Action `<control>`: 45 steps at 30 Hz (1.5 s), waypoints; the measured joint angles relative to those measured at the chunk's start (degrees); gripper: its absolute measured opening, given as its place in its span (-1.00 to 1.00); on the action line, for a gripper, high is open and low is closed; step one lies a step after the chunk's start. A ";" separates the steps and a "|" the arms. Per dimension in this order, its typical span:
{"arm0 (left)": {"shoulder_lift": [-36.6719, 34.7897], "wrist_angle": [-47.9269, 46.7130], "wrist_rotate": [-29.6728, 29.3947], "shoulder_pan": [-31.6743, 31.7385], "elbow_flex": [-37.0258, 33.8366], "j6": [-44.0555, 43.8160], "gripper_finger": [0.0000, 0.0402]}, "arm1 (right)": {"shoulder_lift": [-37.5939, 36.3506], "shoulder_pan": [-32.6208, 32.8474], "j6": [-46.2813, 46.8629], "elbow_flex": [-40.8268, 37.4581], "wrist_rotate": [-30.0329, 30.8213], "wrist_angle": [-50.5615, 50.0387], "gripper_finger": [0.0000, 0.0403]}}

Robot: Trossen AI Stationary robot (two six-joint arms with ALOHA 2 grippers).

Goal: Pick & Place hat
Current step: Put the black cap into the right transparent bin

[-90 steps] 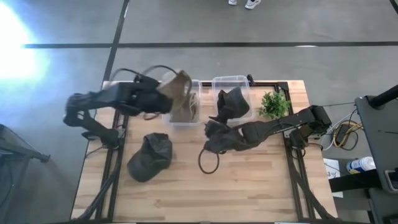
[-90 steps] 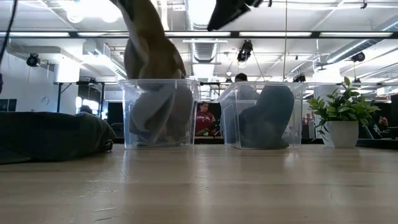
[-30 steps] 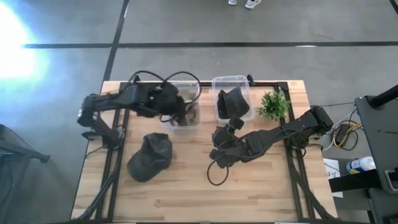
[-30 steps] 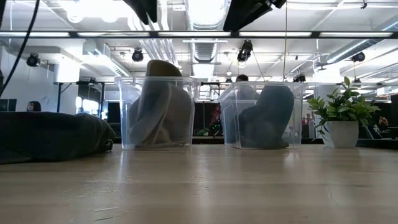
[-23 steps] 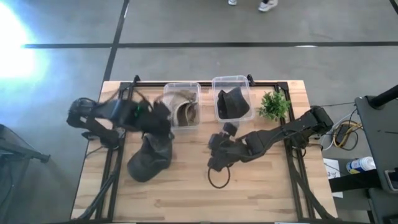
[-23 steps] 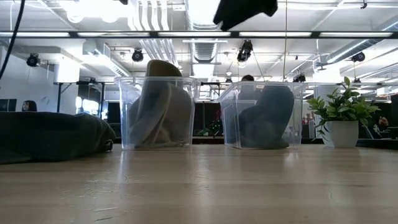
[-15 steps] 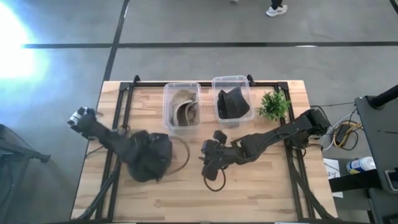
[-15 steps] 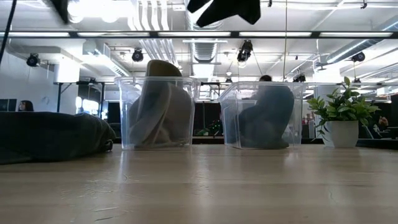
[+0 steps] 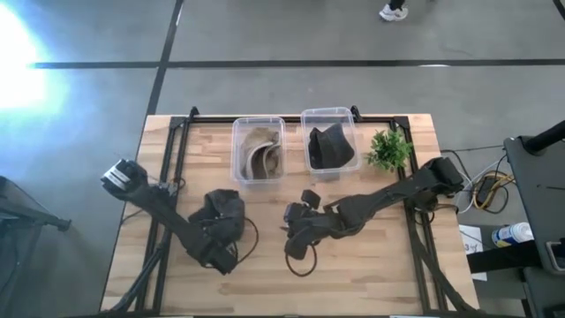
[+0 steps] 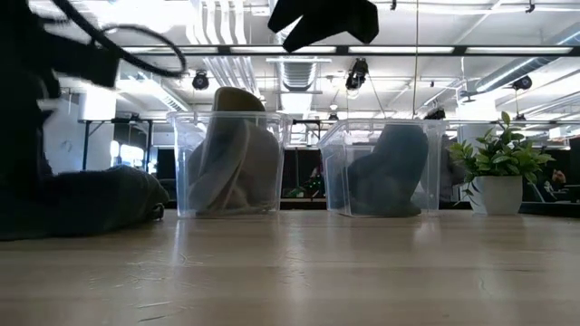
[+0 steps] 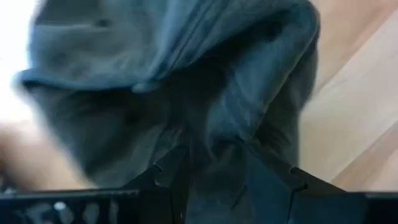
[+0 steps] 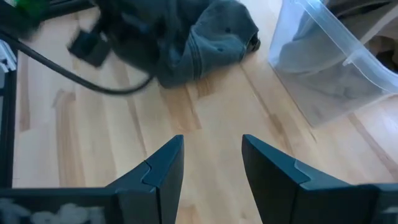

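A dark grey hat (image 9: 228,212) lies on the wooden table near its left side, and also shows in the low view (image 10: 86,204). My left gripper (image 9: 221,237) is down over it. Its open fingers frame the hat's crumpled cloth (image 11: 186,93) in the left wrist view. A tan hat (image 9: 258,152) sits in the left clear bin (image 9: 237,168). Another dark hat (image 9: 330,146) sits in the right clear bin (image 9: 306,163). My right gripper (image 9: 293,231) hangs open above the table's middle, and its wrist view shows bare wood between its fingers (image 12: 163,165). My left gripper comes at the dark hat's crown (image 11: 214,158) slanting from above, with one open finger on either side of a fold. Whether the fingers (image 11: 171,171) touch the cloth, I cannot tell. The hat lies flat on the table.
A small potted plant (image 9: 388,148) stands at the far right beside the bins. A black cable loop (image 9: 296,258) hangs below my right arm. There is bare wood (image 9: 353,274) along the near edge. A person's shoe (image 9: 395,11) shows on the floor beyond the table.
My left gripper has swung from the left bin toward the table's near edge and come down over the dark hat. The tan hat stays in the bin. My right gripper has drifted toward the table's near edge, still open.
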 joint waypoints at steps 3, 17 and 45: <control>0.72 14.26 -0.52 1.44 -3.25 -0.86 -0.30 | -0.53 0.69 0.44 0.00 0.08 -1.19 -0.21; -6.18 47.40 -17.99 11.10 -0.73 15.33 -0.30 | -0.85 3.79 5.95 -0.07 -0.72 -9.38 -0.21; 3.96 42.41 7.22 11.32 -2.16 4.97 -0.30 | -0.82 11.97 64.87 -30.70 -19.63 36.93 -0.21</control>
